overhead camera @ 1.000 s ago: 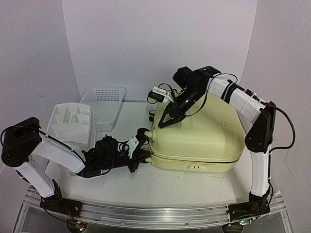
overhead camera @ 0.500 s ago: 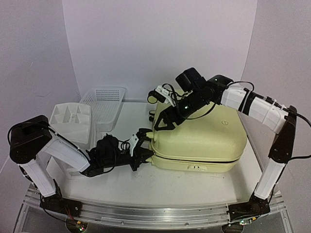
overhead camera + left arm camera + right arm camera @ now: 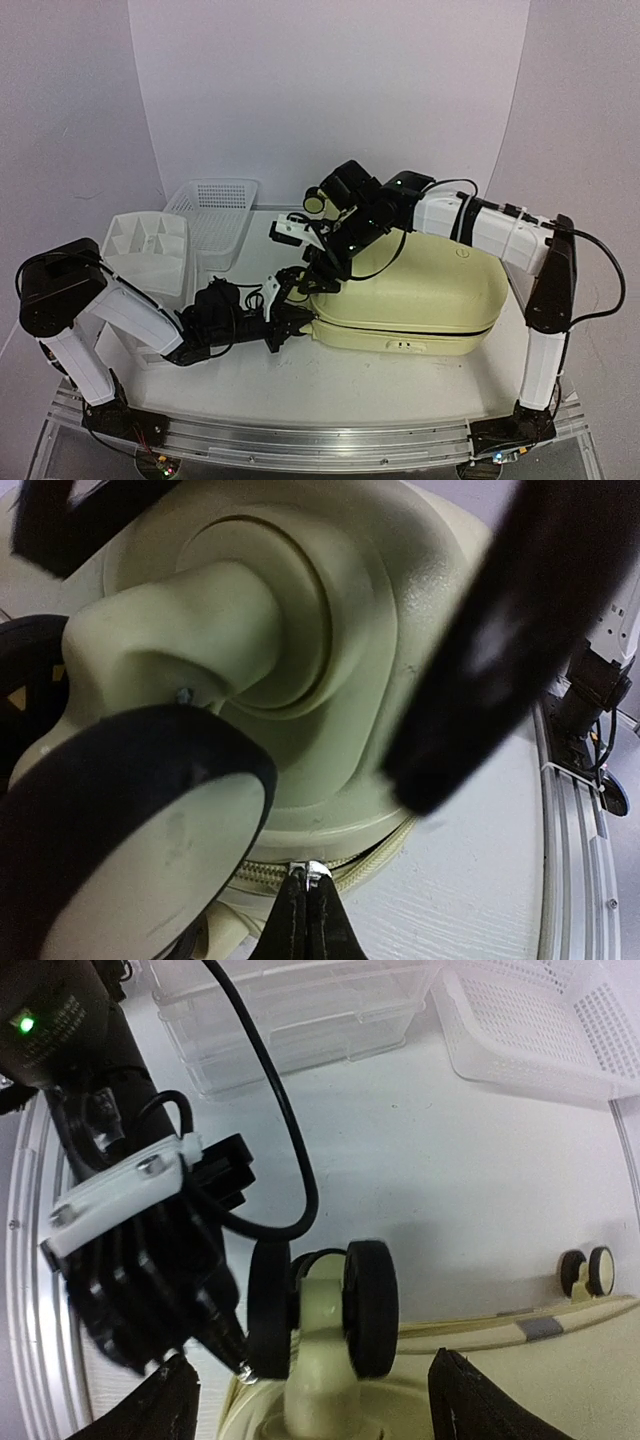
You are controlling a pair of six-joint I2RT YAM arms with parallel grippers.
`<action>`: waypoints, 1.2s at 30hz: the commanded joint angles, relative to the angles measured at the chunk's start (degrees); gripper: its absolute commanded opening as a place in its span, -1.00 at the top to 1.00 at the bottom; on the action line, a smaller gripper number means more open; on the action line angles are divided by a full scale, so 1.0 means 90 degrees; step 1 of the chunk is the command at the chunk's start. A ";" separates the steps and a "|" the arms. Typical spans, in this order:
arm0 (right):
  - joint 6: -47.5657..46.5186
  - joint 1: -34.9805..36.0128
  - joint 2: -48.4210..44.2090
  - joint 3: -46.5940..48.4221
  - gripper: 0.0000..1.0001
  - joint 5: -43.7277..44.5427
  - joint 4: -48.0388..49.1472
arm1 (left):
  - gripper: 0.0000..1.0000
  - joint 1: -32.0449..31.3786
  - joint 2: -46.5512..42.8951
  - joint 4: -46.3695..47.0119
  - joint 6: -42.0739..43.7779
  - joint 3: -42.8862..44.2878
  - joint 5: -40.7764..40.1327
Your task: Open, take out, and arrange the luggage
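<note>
The luggage [image 3: 420,290] lies flat on the white table [image 3: 380,370], right of centre in the overhead view, its pale-yellow shell facing up and its zipper seam [image 3: 385,852] running around its side. At its left corner, the left gripper [image 3: 306,890] reaches in low from the lower left. In the left wrist view its thin black fingers are pressed together at the bottom centre of the frame, and they appear to pinch the small silver zipper pull [image 3: 312,868] on the seam, just under the moulded wheel housing. The right gripper [image 3: 318,1392] hovers over that same corner, coming in from the upper right of the overhead view. Its claw is spread wide and holds nothing: in the right wrist view one fingertip sits at the lower left and the other at the lower right, with the black twin wheel [image 3: 368,1305] between them. A white mesh basket [image 3: 215,215] and a white drawer unit [image 3: 148,250] stand side by side at left of centre, apart from the luggage.
</note>
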 commanded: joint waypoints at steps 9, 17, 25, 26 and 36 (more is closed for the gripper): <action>-0.0634 0.0087 0.1187 0.1246 -0.52 -0.0005 -0.0606 | 1.00 0.0043 -0.0545 0.0788 0.0054 -0.0214 -0.0223; -0.1059 0.0092 0.1209 0.1403 0.26 0.0103 -0.1677 | 1.00 0.0179 -0.0542 0.0784 0.0077 -0.0297 -0.0590; -0.1037 -0.0037 0.0965 0.1200 0.88 -0.0808 -0.1825 | 1.00 0.0474 -0.0536 0.0751 -0.0050 -0.0242 -0.0971; -0.1005 -0.0063 0.0945 0.1181 0.88 -0.0909 -0.1826 | 1.00 0.0503 -0.0514 0.0747 -0.0042 -0.0227 -0.0985; -0.1322 -0.0228 0.0645 0.0702 1.00 -0.1712 -0.2222 | 1.00 0.0816 -0.0257 0.0388 0.0122 0.0125 -0.0861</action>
